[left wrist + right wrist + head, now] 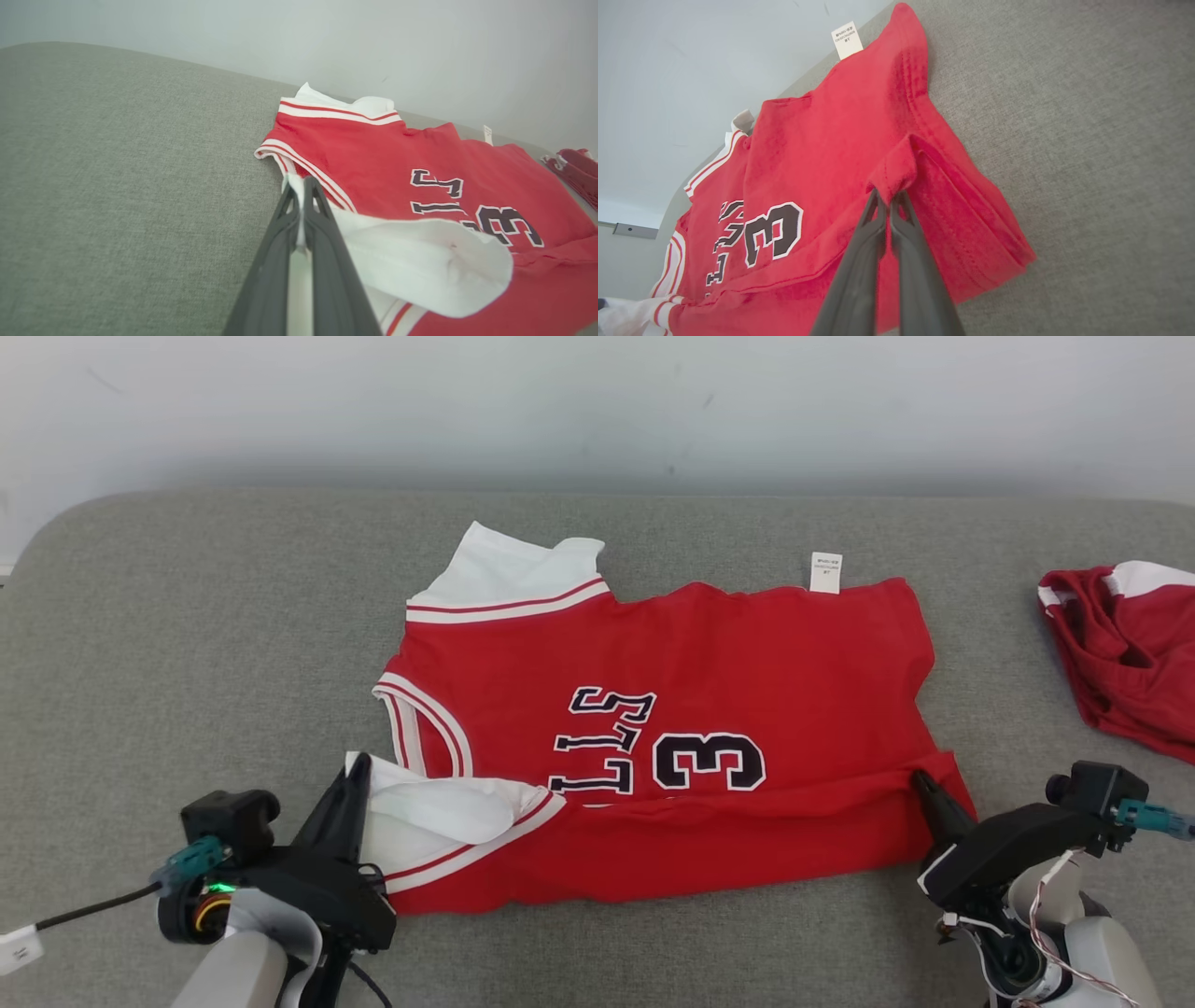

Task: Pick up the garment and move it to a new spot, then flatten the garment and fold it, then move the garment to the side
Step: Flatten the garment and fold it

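**Tally from my console**

I count two red garments: one numbered jersey [709,691] and one crumpled garment [1130,653] off to the right. I see two grippers, the left gripper [355,773] and the right gripper [921,781]. One white label [826,572]. One grey padded surface [187,663].

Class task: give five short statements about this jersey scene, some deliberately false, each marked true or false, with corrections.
1. The left gripper is shut on white cloth of the jersey. True.
2. The right gripper is open, clear of the cloth. False: it is shut on a red fold.
3. The jersey shows the number 3. True.
4. Only one garment lies on the grey surface. False: a second red garment lies to the robot's right.
5. A white label sits at the jersey's far edge. True.
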### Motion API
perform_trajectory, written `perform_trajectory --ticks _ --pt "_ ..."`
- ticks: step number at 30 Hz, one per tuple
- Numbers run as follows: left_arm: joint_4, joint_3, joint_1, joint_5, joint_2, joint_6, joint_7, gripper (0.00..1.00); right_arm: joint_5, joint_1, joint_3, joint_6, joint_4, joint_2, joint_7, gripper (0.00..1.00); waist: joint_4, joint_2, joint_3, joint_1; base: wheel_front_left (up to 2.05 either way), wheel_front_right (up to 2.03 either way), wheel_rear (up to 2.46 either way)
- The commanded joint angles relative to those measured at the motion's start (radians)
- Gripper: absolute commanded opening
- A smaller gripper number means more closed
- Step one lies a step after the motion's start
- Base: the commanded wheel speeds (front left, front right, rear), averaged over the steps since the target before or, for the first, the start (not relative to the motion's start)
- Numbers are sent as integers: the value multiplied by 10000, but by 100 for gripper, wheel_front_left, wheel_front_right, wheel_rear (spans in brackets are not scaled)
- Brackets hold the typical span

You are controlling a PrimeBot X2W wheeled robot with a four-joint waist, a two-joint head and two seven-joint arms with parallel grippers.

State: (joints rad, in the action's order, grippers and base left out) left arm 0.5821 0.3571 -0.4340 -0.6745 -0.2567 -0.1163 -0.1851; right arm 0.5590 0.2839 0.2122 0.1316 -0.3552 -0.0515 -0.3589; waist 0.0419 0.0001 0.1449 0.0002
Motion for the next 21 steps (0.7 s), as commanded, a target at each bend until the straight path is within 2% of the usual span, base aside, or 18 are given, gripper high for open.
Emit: perform_trajectory --ticks 1,2,3,4,5,13,16,21 --pt "311 102 -227 68 30 -58 -142 0 -104 109 -45 -18 -104 -19 122 0 20 -1 4 -2 0 0 0" --pt "539 182 -329 75 61 -81 -191 0 -126 157 -90 -18 -160 -33 219 20 19 -1 -7 -2 0 0 0" --pt "741 254 -430 130 55 -100 -278 0 -156 201 -137 -18 -192 -43 318 50 11 -1 -22 -2 0 0 0" --pt "921 306 -516 158 60 -111 -368 43 -120 215 -172 -18 -253 -41 393 100 -6 -1 -55 -2 0 0 0" --pt "1085 346 -562 164 92 -121 -451 100 -77 200 -192 -18 -284 -40 503 100 -22 -1 -92 -2 0 0 0" --pt "1445 87 -278 145 152 -125 -773 100 -35 -278 -502 -18 -38 -366 1346 100 -67 -1 -477 -2 0 0 0" --pt "1086 -238 90 287 120 -130 -795 100 45 -617 -658 -18 109 -517 1564 100 -65 -1 -581 -2 0 0 0" --pt "424 -767 1032 600 219 -66 -790 100 -660 -1146 -1166 -18 138 -1103 1999 100 -44 -1 -612 -2 0 0 0"
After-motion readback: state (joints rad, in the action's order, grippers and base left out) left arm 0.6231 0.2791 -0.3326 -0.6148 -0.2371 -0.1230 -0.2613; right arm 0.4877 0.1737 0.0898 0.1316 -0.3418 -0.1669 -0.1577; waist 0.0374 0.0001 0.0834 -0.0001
